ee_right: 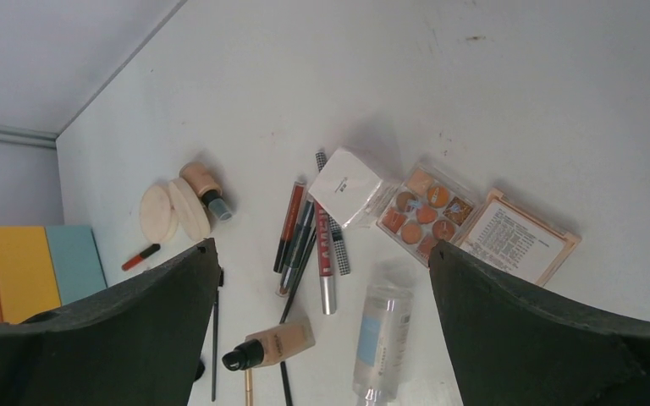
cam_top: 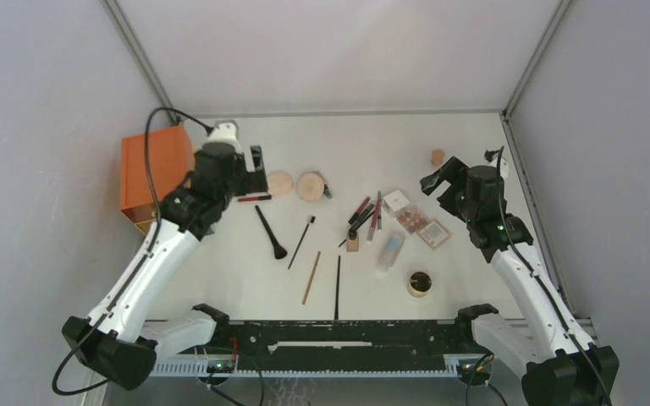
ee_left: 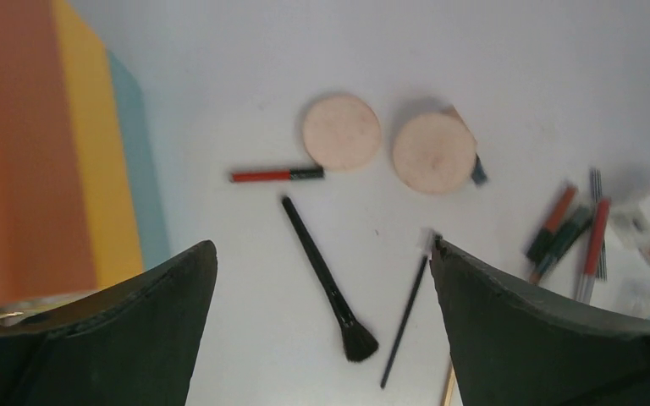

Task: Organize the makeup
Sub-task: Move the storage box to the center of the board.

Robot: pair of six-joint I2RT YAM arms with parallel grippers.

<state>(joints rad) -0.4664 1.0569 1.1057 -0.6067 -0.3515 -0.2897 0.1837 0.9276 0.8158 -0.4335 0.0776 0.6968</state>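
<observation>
Both arms' jaws stand wide open and empty, and the left gripper [ee_left: 322,254], nearer than the right gripper [ee_right: 320,254], hangs above the black brush [ee_left: 328,288] on the table [ee_left: 491,68], its handle slanting across the jaw gap, bristles toward the arm bases.

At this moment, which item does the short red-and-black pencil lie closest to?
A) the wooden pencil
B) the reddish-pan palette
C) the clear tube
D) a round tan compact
D: in the left wrist view, the black end of the red-and-black pencil lies right beside the edge of a round tan compact.
</observation>
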